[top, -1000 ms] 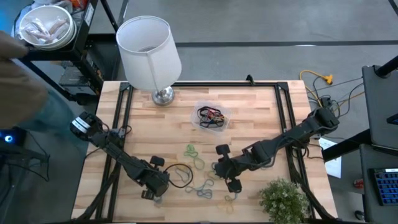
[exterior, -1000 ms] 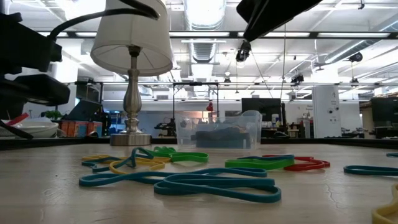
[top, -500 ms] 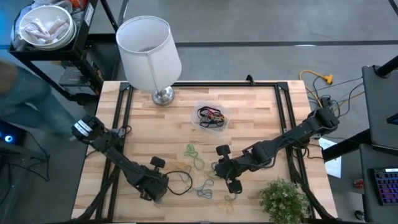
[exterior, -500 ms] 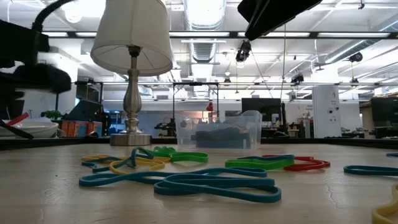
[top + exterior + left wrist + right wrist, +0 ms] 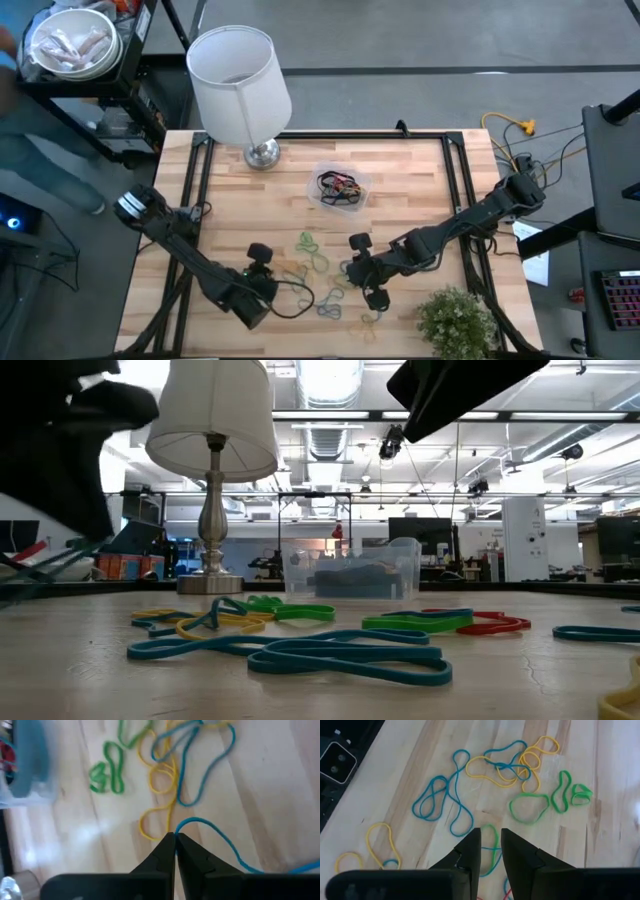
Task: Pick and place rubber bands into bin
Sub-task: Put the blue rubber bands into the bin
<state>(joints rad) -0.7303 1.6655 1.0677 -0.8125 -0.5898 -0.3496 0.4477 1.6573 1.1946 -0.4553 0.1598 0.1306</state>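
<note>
Now left pincer [image 5: 175, 839] clamps blue rubber band [image 5: 220, 845], strand trailing sideways; right pincer [image 5: 490, 836] parted.

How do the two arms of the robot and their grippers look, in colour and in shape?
Both arms are dark, almost black, built of slim jointed links. The left gripper has two black fingers tapering to thin tips. The right gripper has two black, blunt, angular fingers. Each wrist carries a round black part in the high view; the left arm's base shows a white marking.

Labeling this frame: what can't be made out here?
- Bin contents: high view too small, low view's cloudy wall hides them.
- Left gripper, shut on blue rubber band: band's far end cut by left wrist view's edge.
- Right gripper: right wrist view doesn't settle contact with the bands.
</note>
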